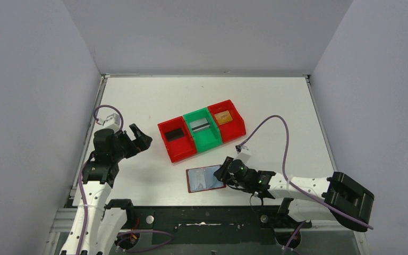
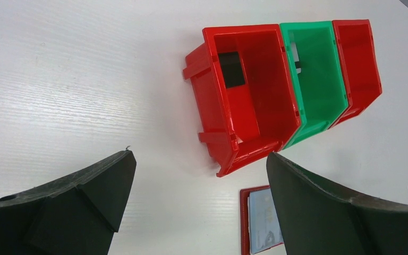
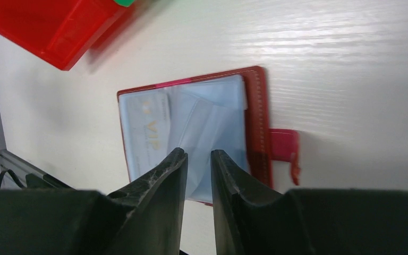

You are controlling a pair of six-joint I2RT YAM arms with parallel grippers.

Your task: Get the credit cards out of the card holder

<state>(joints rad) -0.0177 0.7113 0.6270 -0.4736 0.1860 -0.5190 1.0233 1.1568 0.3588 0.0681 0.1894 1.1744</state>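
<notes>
- The holder (image 1: 204,179) lies open on the worktop (image 1: 276,106), at 6 o'clock from the bins.
- One pale card (image 3: 147,125) marked VIP sits in a clear pocket, so the job looks unfinished; other pockets are too blurred to judge.
- Three cards appear done: black (image 1: 174,134) in the left red bin (image 1: 183,154), silver (image 1: 200,126) in the green bin (image 1: 210,142), gold (image 1: 223,117) in the right red bin (image 1: 237,127).
- The right jaws sit at the holder's 3 o'clock edge, narrowed to a slim gap over the pockets. I cannot tell if they pinch anything.
- The left jaws are spread wide and empty at 10 o'clock, well apart.
</notes>
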